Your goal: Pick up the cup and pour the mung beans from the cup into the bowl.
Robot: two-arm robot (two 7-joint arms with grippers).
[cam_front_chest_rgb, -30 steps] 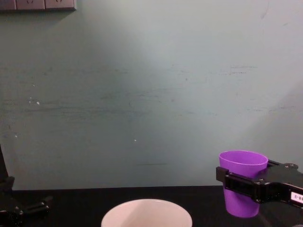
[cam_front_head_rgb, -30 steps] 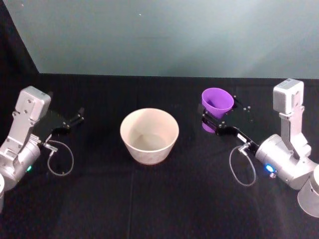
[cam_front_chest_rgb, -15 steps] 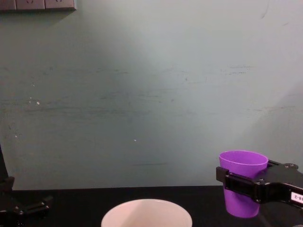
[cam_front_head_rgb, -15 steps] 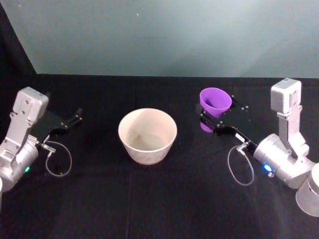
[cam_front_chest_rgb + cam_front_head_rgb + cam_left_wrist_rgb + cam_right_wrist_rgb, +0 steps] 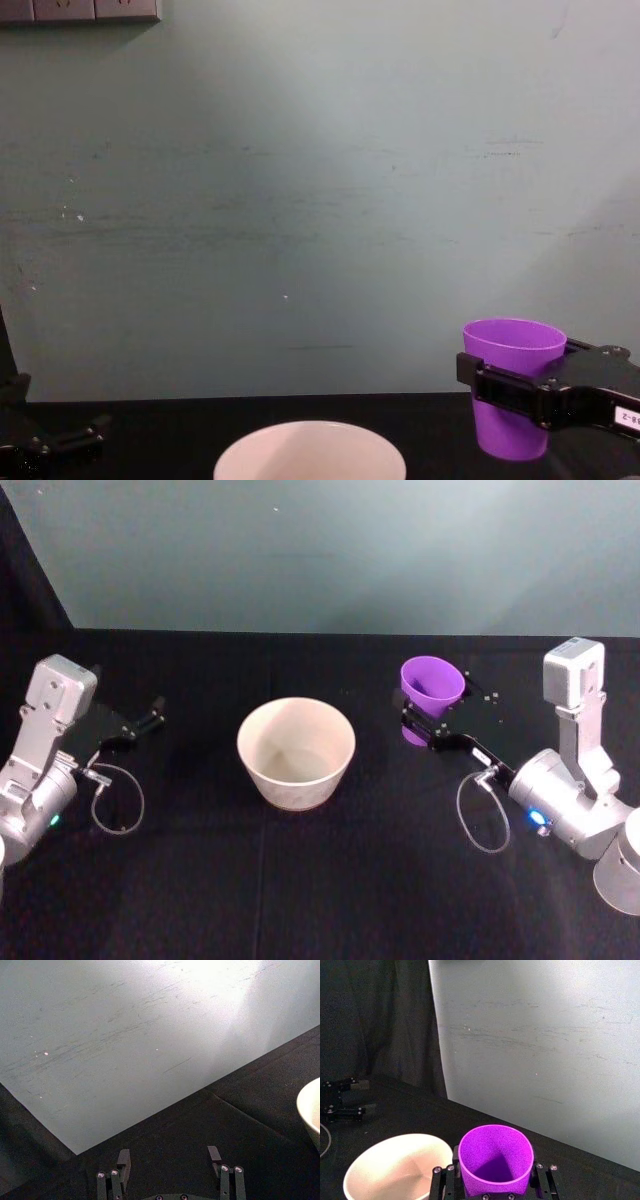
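Head view. Item: cup (image 5: pixel 432 683), purple, upright, right of the middle of the table (image 5: pixel 300 880) and toward its far edge, clamped around the middle of its wall by right gripper (image 5: pixel 423 728). Item: bowl (image 5: pixel 296 780), mid-table, near the cup, not touching. Mung beans: not discernible inside the cup. Left gripper (image 5: pixel 169 1160): fingers spread, empty, idle near the left edge. Change over the last second: none of note; cup unmoved, untilted. Judgement: grasp complete; carry to bowl and pour outstanding.
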